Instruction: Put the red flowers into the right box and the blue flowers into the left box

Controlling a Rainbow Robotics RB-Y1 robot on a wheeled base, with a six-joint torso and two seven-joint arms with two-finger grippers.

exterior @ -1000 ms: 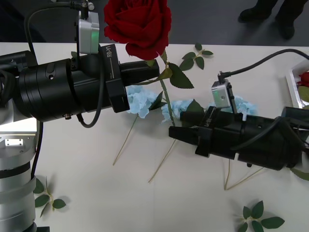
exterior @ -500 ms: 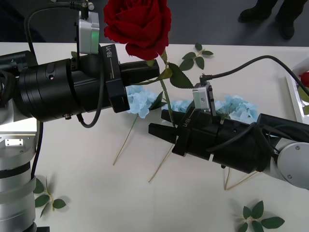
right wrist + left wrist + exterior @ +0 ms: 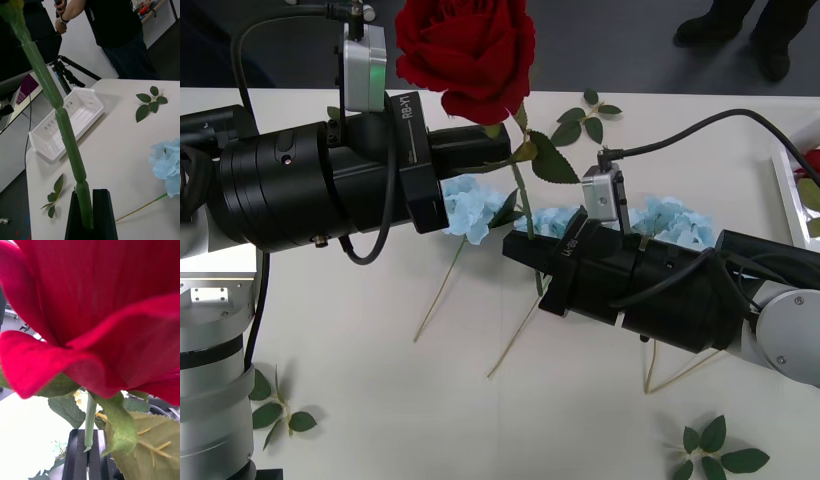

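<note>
Black fingers on your right gripper (image 3: pixel 89 210) are pinched shut on the green stem of the red rose (image 3: pixel 467 50). In the right wrist view the stem (image 3: pixel 56 112) comes up from between those fingers and runs long and thin, away from the gripper. In the front view this gripper (image 3: pixel 518 245) sits low on the stem, out over the middle of the table (image 3: pixel 380 400).

Go up the stem and you meet your left gripper (image 3: pixel 498 148). It is clamped on the same stem, right under the rose head. In the left wrist view the stem (image 3: pixel 90 420) goes down between its black fingers, and the big red petals (image 3: pixel 97 307) sit just past them. So both grippers hold one flower. The left is high, next to the head. The right is low, nearer the stem's bottom end. The stem stands almost straight up between them.

Now look farther out. The right box (image 3: pixel 790 185) is at the far right edge of the table. The right arm is much closer to it than the left arm. I think you want the left gripper to let go, so the right one can carry the rose over there.

The blue flowers (image 3: pixel 472 208) lie flat on the table under the arms, with their thin stems pointing toward you. The left box (image 3: pixel 69 120) sits well away, at the other end of the table.
</note>
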